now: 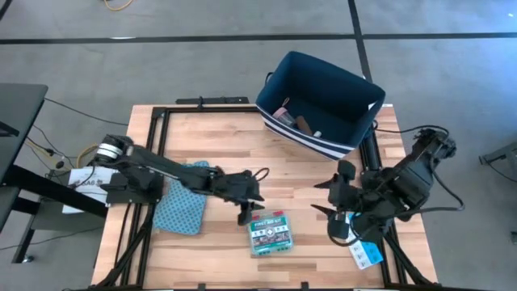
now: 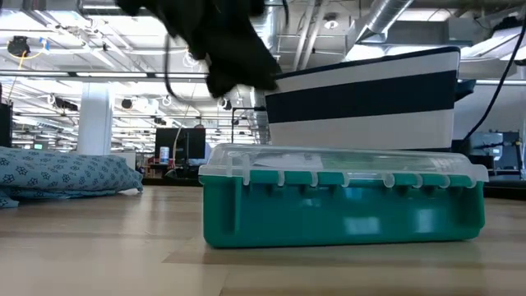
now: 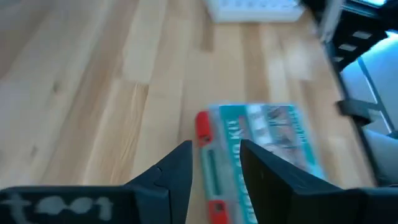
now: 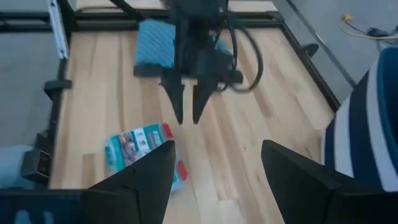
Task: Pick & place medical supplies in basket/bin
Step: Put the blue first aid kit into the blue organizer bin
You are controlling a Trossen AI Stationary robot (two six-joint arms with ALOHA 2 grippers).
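Observation:
The green printed flat box lies flat on the table near its middle front; it fills the low view and shows red latches in the left wrist view. My left gripper hangs open well above the table, beside the box's left end, fingers pointing down and touching nothing. My right gripper waits open at the table's right side, well apart from the box. The navy bin stands at the far right, with small items lying inside it.
The teal patterned pouch lies on the table's left side under the left arm. A small white and blue item lies by the right arm's base. Bare wood lies between the box and the bin. Black frame rails run along the table's edges.

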